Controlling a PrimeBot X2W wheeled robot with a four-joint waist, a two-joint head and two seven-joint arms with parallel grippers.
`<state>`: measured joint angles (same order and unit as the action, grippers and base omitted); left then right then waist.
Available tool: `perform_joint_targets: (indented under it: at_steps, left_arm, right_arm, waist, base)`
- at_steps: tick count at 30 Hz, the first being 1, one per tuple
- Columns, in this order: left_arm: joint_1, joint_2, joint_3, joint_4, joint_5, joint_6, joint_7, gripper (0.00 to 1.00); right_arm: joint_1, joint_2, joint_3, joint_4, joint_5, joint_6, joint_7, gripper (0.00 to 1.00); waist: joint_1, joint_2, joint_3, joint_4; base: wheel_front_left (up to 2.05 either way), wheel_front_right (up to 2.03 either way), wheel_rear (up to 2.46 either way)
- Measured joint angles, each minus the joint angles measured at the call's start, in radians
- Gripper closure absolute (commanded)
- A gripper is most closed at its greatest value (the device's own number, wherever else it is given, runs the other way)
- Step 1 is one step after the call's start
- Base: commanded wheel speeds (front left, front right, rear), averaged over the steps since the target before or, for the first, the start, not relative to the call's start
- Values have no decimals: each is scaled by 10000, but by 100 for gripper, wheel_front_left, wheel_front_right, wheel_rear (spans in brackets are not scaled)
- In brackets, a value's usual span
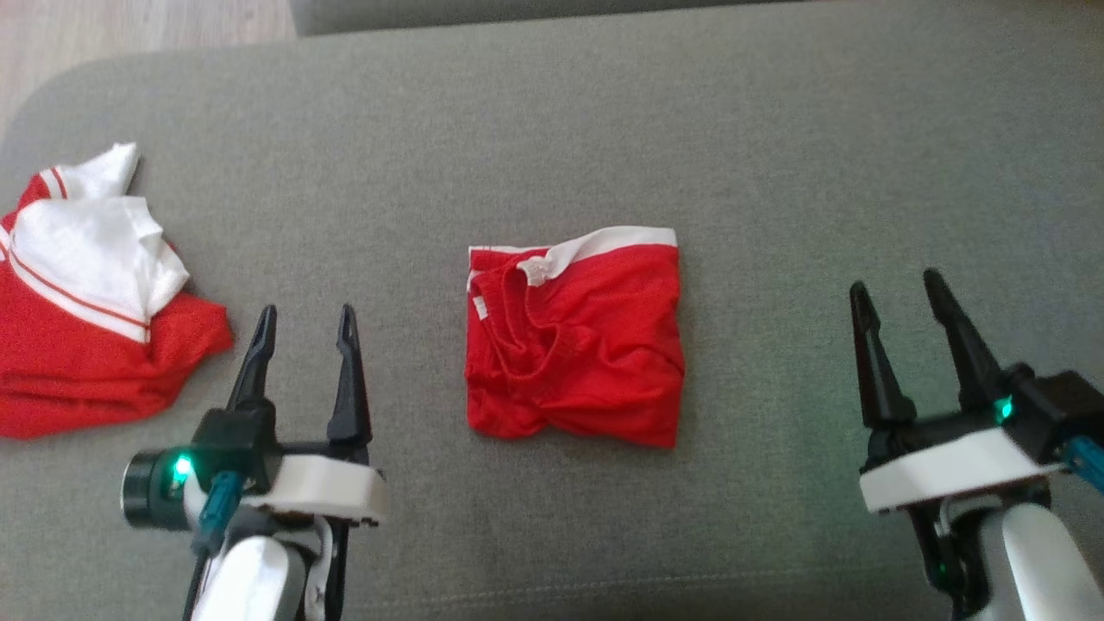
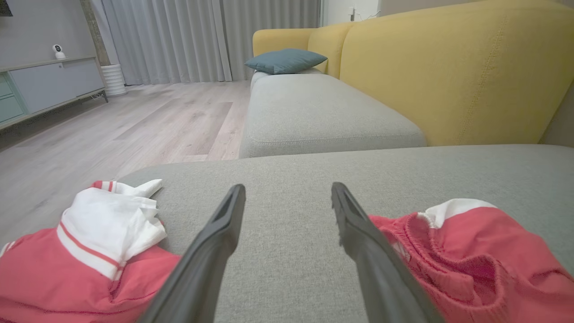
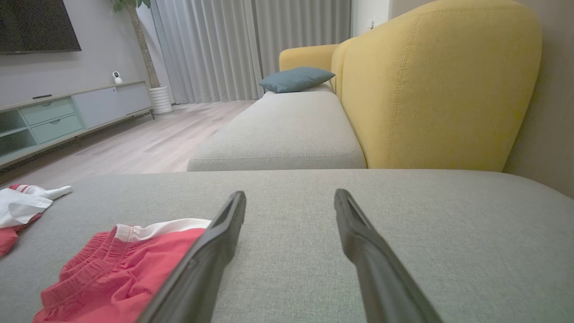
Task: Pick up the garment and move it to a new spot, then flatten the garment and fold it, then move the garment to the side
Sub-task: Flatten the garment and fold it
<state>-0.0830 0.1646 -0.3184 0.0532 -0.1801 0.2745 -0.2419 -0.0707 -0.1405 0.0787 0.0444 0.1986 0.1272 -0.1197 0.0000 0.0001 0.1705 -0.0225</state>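
A red garment [image 1: 576, 336] with a white band lies folded into a rough square in the middle of the grey cushion [image 1: 604, 138]. The left wrist view has the garment [image 2: 475, 260] at its lower right, and in the right wrist view the garment [image 3: 116, 273] sits at the lower left. My left gripper [image 1: 306, 319] stands open to the garment's left, apart from it, with nothing between its fingers. My right gripper [image 1: 897, 289] is open too, well to the garment's right. In their own wrist views the left gripper [image 2: 288, 190] and the right gripper [image 3: 290, 197] both hover over bare cushion.
A second red and white piece of clothing [image 1: 82, 302] lies bunched at the cushion's left edge, close to my left gripper. Beyond the cushion are a grey seat [image 2: 314, 112], a yellow backrest [image 2: 448, 72], a blue pillow [image 2: 287, 60] and wooden floor [image 2: 112, 130].
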Motion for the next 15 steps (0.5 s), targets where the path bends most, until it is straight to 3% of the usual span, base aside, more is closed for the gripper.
perform_joint_targets:
  at_steps: [15]
  left_arm:
    - [1271, 468, 46, -6, -2, 263, 395, 0]
  right_arm:
    - [1703, 543, -322, -1183, -240, 0, 1043, 0]
  waist:
    - [0, 0, -1212, -117]
  base:
    - [0, 0, 0]
